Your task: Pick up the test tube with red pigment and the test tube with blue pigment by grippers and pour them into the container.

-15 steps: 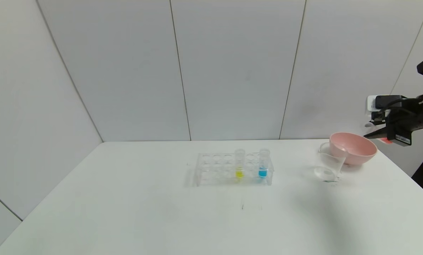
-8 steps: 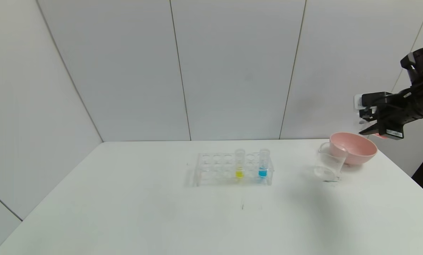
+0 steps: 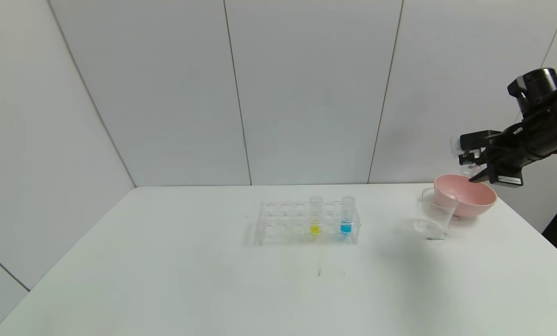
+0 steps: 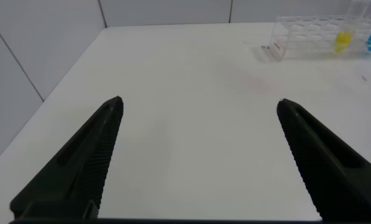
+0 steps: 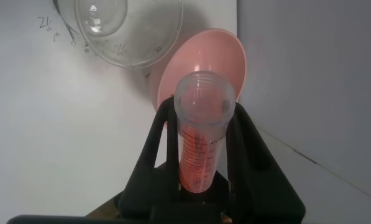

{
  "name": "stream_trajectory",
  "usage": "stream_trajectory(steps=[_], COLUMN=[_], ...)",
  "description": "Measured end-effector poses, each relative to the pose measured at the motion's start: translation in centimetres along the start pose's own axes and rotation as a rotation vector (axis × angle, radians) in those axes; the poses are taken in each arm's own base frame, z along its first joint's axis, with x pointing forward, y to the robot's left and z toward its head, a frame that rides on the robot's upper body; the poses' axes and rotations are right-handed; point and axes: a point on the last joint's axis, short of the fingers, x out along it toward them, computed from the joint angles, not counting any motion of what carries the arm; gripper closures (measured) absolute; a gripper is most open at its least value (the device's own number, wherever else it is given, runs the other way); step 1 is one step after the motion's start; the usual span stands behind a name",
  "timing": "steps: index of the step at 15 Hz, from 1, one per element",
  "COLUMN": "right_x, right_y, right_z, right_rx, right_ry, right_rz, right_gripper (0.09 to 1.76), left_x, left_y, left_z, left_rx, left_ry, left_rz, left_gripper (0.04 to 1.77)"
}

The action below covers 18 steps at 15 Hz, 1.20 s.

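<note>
Test tube with blue pigment stands upright at the right end of a clear rack near the middle of the table, a yellow tube just to its left. The left tool hovers over the table's left part, spread wide and holding nothing. Farther right, the container sits touching a pink bowl. Above the bowl, the right tool is clamped on the test tube with red pigment, held tilted.
</note>
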Motion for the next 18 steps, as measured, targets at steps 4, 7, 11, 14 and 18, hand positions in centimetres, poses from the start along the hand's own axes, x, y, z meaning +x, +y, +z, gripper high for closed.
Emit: stream_trajectory(steps=[4, 7, 11, 14, 18], right_x=[0.4, 0.5, 1.1, 1.5, 2.0], right_y=[0.3, 0.9, 1.1, 1.4, 1.5], right_z=[0.7, 1.1, 1.4, 1.4, 1.7], right_rx=[-0.017, -0.023, -0.029, -0.030, -0.041], right_ry=[0.023, 0.064, 0.096, 0.102, 0.156], right_rz=[0.014, 0.060, 0.077, 0.101, 0.103], right_gripper=[1.34, 1.34, 1.34, 1.34, 1.34], left_x=[0.0, 0.0, 0.0, 0.0, 0.0], left_y=[0.0, 0.0, 0.0, 0.0, 0.0], left_z=[0.0, 0.0, 0.0, 0.0, 0.0], left_rx=[0.000, 0.000, 0.000, 0.000, 0.000], left_ry=[0.000, 0.000, 0.000, 0.000, 0.000], left_rz=[0.000, 0.000, 0.000, 0.000, 0.000], left_gripper=[0.05, 0.05, 0.05, 0.05, 0.05])
